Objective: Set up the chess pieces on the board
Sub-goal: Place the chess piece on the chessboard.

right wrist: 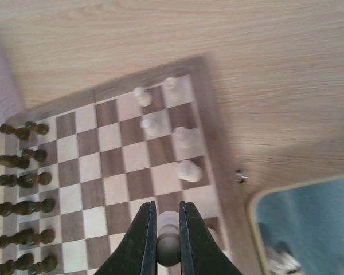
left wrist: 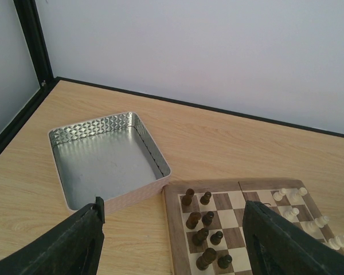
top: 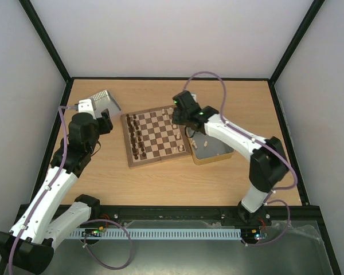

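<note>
The board (top: pixel 160 162) lies mid-table, and the right wrist view looks down on it (right wrist: pixel 103 172). My right gripper (right wrist: pixel 167 209) is shut on a cream chess piece (right wrist: pixel 168 243), held over the board's cream-side edge; from above this gripper (top: pixel 180 117) hovers at the board's far right part. Several cream chess pieces (right wrist: pixel 182 136) stand on the squares beyond it. My left gripper (left wrist: pixel 173 206) is open and holds nothing, above the board's left corner (left wrist: pixel 229 200); in the top view it (top: pixel 106 123) sits left of the board.
Dark brown pieces (right wrist: pixel 23 177) fill two rows along the board's left side (left wrist: pixel 203 229). An empty shiny tin (left wrist: pixel 106 157) touches the board's far left corner. A second tin (top: pixel 212 150) right of the board holds cream pieces (right wrist: pixel 281 260). A tiny metal bit (right wrist: pixel 239 176) lies beside the board.
</note>
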You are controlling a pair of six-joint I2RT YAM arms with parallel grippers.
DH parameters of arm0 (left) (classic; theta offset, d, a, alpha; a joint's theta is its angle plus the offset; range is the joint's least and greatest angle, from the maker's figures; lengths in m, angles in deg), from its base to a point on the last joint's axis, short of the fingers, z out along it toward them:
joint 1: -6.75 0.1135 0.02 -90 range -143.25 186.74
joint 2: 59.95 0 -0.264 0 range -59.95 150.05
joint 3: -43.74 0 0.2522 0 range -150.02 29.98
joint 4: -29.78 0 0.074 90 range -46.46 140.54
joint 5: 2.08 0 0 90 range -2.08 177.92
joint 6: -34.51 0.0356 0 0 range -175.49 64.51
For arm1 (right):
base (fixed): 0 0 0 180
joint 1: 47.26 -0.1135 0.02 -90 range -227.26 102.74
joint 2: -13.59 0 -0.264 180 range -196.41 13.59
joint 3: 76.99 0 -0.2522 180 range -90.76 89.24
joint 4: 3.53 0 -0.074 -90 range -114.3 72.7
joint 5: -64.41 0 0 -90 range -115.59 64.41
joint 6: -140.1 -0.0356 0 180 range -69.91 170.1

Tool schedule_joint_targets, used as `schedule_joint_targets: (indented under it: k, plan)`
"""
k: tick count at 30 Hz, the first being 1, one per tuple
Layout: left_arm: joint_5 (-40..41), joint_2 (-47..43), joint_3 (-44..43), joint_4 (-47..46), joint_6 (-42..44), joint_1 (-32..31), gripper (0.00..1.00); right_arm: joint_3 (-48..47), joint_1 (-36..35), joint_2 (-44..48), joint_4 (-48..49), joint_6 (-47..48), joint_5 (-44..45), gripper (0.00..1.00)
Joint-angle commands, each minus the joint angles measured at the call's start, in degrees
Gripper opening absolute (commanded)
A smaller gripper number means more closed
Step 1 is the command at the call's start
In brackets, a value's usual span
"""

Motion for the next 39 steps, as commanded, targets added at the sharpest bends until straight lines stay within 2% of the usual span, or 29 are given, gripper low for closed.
schedule_joint_targets:
  k: [1,13,19,28,39]
  plan:
    - [1.26,-0.40,0.53,-1.23,0.66,0.50,0.69,-6.31,-3.05,-8.42,-3.49,2.35,1.04,0.03]
    - [1.12,-0.13,0.55,-1.31,0.66,0.58,0.69,-20.79,-5.25,-23.75,-5.66,4.32,5.30,0.04]
    - [1.06,-0.13,0.62,-1.23,0.70,0.58,0.69,-24.91,-5.11,-28.97,-6.66,3.97,7.78,0.04]
    - [0.92,-0.11,0.55,-1.29,0.73,0.64,0.69,-27.50,-4.22,-32.92,-6.66,1.61,6.54,0.04]
    - [1.02,-0.13,0.64,-1.32,0.74,0.60,0.69,-28.43,-3.59,-34.31,-8.08,0.63,9.20,0.04]
